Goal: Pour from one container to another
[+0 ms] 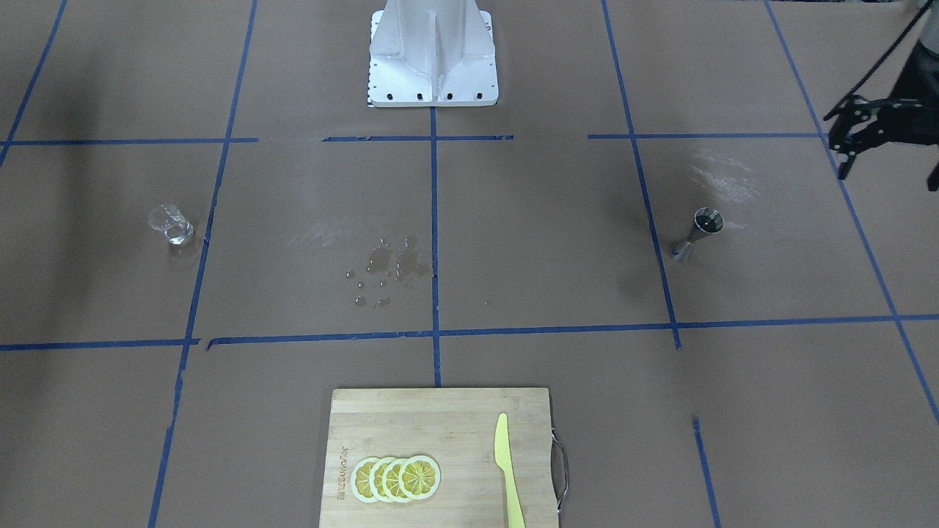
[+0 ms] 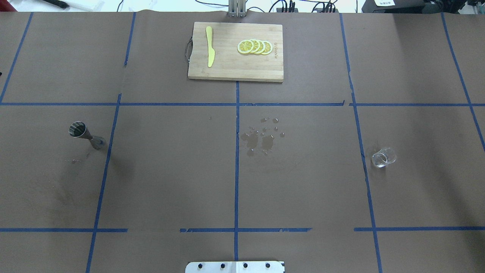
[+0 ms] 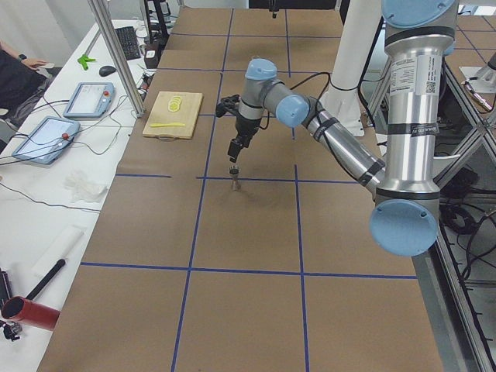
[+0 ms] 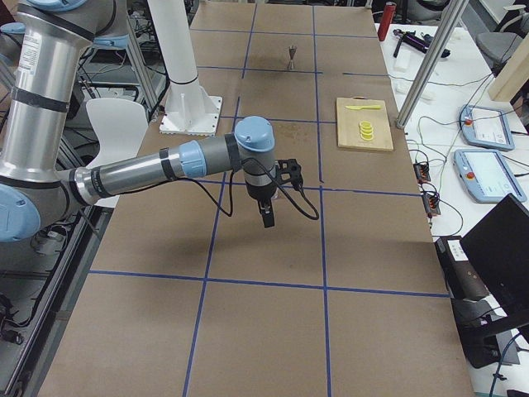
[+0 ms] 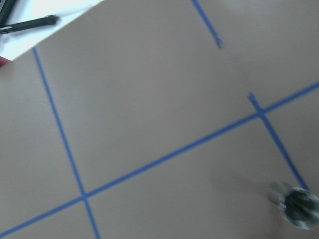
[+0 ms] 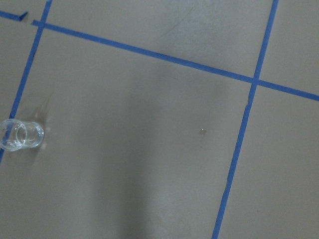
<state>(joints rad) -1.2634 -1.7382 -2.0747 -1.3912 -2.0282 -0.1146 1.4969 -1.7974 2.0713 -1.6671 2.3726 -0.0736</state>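
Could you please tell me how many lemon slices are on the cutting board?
4 lemon slices overlap in one row on the board, the top slice nearest the knife. Others could hide underneath.

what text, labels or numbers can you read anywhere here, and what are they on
No text here reads with certainty.
Brand mark burned into the cutting board: sideways and too small to read.
Sticker on the left arm: print too small.
Tablets beside the table: screens too small.
Glass and jigger: no marking visible.
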